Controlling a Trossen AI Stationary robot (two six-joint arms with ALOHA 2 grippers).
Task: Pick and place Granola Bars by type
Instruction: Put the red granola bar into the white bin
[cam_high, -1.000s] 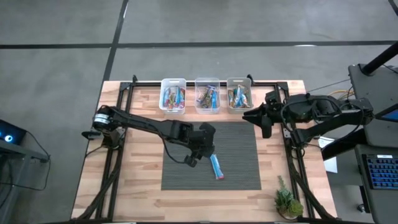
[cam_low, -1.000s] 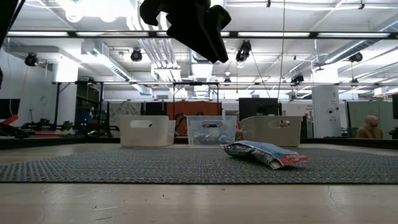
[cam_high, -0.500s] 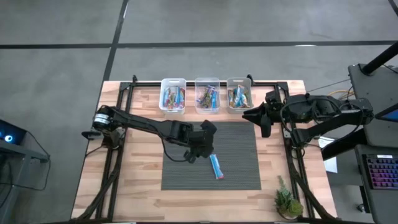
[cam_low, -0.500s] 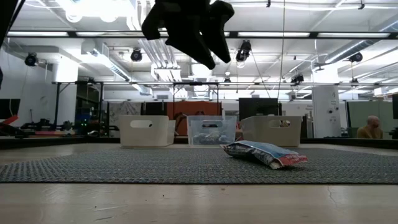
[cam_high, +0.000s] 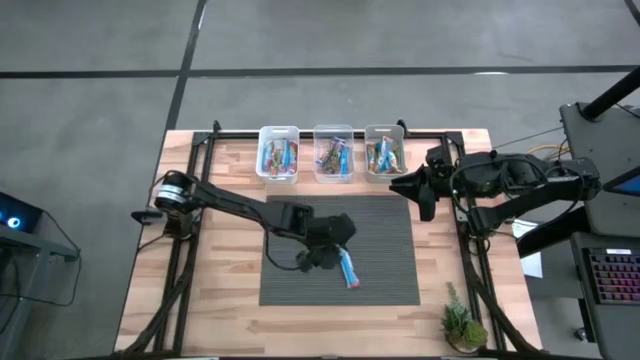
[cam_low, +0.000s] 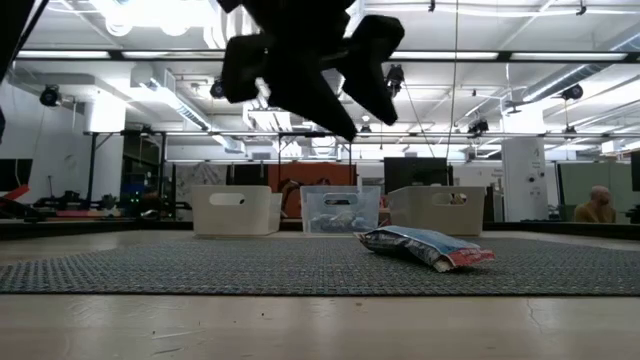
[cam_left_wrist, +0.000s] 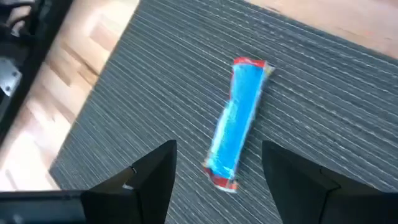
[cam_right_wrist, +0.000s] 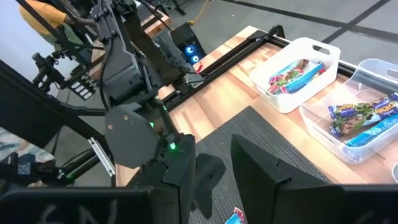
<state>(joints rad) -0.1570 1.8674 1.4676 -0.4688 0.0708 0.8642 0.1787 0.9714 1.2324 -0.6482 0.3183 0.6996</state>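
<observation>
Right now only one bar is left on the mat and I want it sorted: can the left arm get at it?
Probably yes. The left gripper hangs over the bar with jaws open, and the bar lies flat and alone on the mat, nothing in the way. The right gripper waits off near the bins.

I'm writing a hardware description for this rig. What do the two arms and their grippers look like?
Both arms are dark, jointed and slim. The left gripper has two flat, black, wedge-shaped fingers. The left arm's base joint carries a round silvery cap. The right gripper is black too; a green light glows on the left arm's housing.
</observation>
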